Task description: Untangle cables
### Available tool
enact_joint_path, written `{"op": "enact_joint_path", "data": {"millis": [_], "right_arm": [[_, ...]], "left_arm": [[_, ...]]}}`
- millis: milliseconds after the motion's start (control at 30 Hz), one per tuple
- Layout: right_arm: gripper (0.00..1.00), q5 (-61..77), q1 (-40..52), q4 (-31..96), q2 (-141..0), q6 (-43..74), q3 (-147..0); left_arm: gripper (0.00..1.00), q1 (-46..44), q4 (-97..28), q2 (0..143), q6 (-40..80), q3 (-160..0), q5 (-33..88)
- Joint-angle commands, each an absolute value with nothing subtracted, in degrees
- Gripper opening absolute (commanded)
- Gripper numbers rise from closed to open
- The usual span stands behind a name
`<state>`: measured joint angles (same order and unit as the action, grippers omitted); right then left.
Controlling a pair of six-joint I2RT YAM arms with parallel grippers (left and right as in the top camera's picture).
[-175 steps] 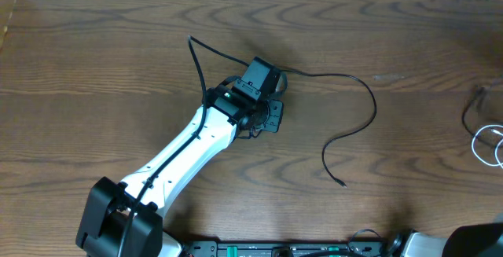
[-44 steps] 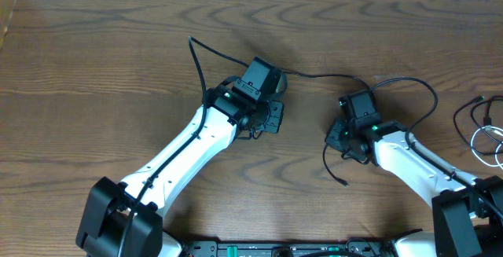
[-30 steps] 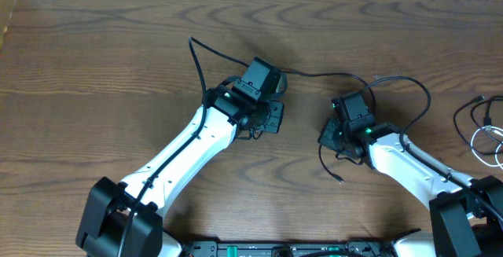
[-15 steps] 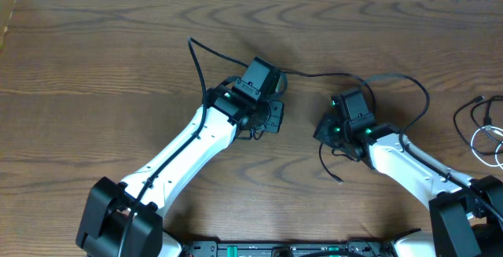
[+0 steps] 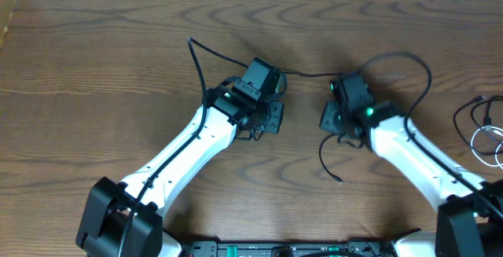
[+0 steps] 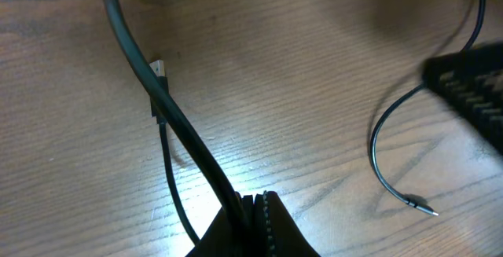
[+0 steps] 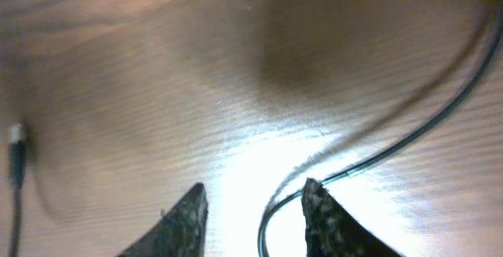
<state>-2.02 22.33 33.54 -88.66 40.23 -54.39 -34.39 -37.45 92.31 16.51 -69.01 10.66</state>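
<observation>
A thin black cable [image 5: 310, 74] lies across the middle of the table. It loops round at the right and ends in a small plug [image 5: 339, 180]. My left gripper [image 5: 271, 114] is shut on a black cable [image 6: 169, 115], seen in the left wrist view at the jaws [image 6: 255, 203]. A thin cord with a flat plug [image 6: 157, 70] lies beside it. My right gripper [image 5: 330, 118] is open low over the table. In the right wrist view the black cable [image 7: 409, 135] runs between the open fingers [image 7: 253, 198], close to the right one.
More cables lie at the right edge of the table, a black one [image 5: 471, 109] and a white one [image 5: 487, 142]. The right arm shows as a dark block [image 6: 471, 84] in the left wrist view. The table's back edge is beyond both arms.
The right arm came in from the right, moved left to the black cable, then shifted toward the back. The cable's tail hardly moved. The left arm has not moved.
</observation>
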Motion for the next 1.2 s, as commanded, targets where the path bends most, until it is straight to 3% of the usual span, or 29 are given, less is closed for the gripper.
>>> {"op": "enact_joint_path", "data": {"millis": [0,300,400,667,933,1167], "right_arm": [[0.37,-4.4,22.5,41.1,-88.5,35.5,-64.3],[0.41,-4.4,22.6,51.4,-91.1,43.4,-67.2],[0.46,-4.4,23.0,52.1,-94.9,44.8,-67.2],[0.47,-4.4,24.1,51.4,-105.2,48.4,-67.2],[0.43,-4.4,24.1,50.0,-108.1,51.3,-67.1],[0.30,-4.5,24.1,48.9,-108.1,53.3,-66.2]], "left_arm": [[0.07,-34.5,-37.6,92.4,16.6,-68.6,11.2],[0.07,-34.5,-37.6,92.4,16.6,-68.6,11.2],[0.08,-34.5,-37.6,92.4,16.6,-68.6,11.2],[0.07,-34.5,-37.6,92.4,16.6,-68.6,11.2],[0.07,-34.5,-37.6,92.4,16.6,-68.6,11.2],[0.07,-34.5,-37.6,92.4,16.6,-68.6,11.2]]}}
